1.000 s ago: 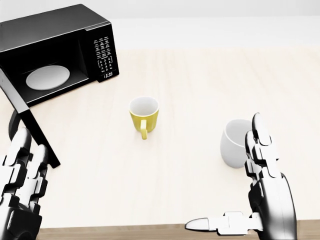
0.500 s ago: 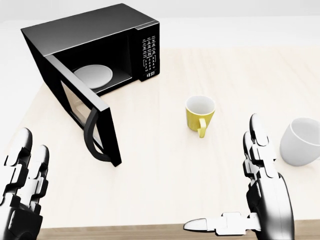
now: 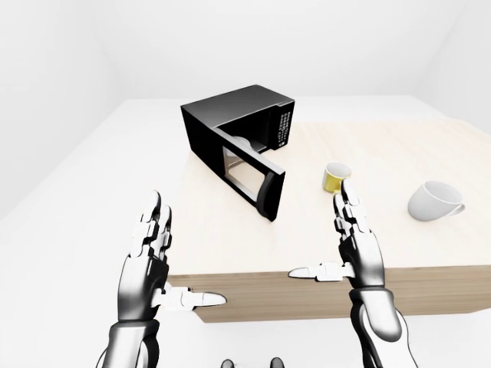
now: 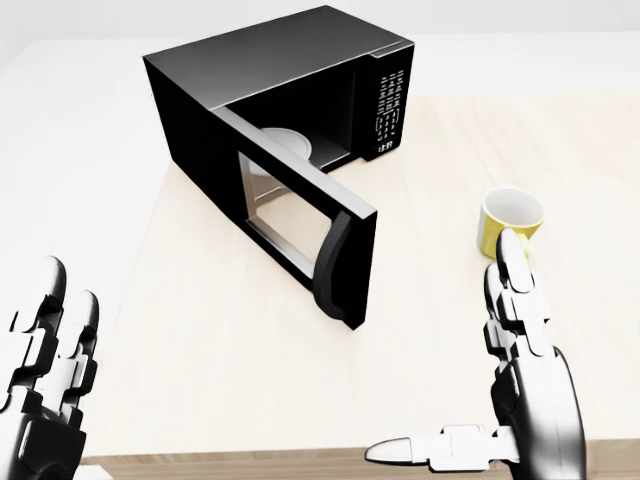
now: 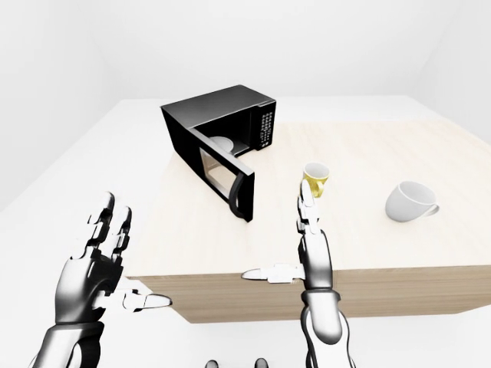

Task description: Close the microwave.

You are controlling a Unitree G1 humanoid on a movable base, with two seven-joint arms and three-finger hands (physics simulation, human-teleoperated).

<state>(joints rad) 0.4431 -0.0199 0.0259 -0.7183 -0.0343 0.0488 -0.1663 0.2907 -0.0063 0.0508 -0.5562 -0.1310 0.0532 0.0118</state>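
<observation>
- Left-eye view: black microwave (image 3: pixel 245 126) standing on the far left part of a pale wooden table (image 3: pixel 399 238), turned at an angle.
- Its door (image 3: pixel 249 172) swung wide open toward the near side, with a see-through window and a curved handle at its free edge.
- Turntable plate (image 3: pixel 242 142) visible inside the opening.
- Yellow mug (image 3: pixel 334 177) to the right of the door, upright, apart from it.
- White cup (image 3: pixel 433 200) further right, standing upright with its mouth up, well apart from the mug.
- Left hand (image 3: pixel 147 264) raised at the near left, beyond the table's left edge, fingers spread wide, thumb out sideways, holding nothing.
- Right hand (image 3: pixel 357 249) raised over the table's near edge, fingers straight and wide, thumb pointing left, holding nothing.
- Head view: microwave at top centre, keypad panel (image 4: pixel 388 112) on its right face; door reaching down toward the centre of the view.
- Yellow mug at right, partly hidden behind the right hand's fingertips (image 4: pixel 512 250).
- Left hand at the bottom left corner, clear of the door.
- Right-eye view: same layout, shifted leftward; both hands well apart from the microwave.
</observation>
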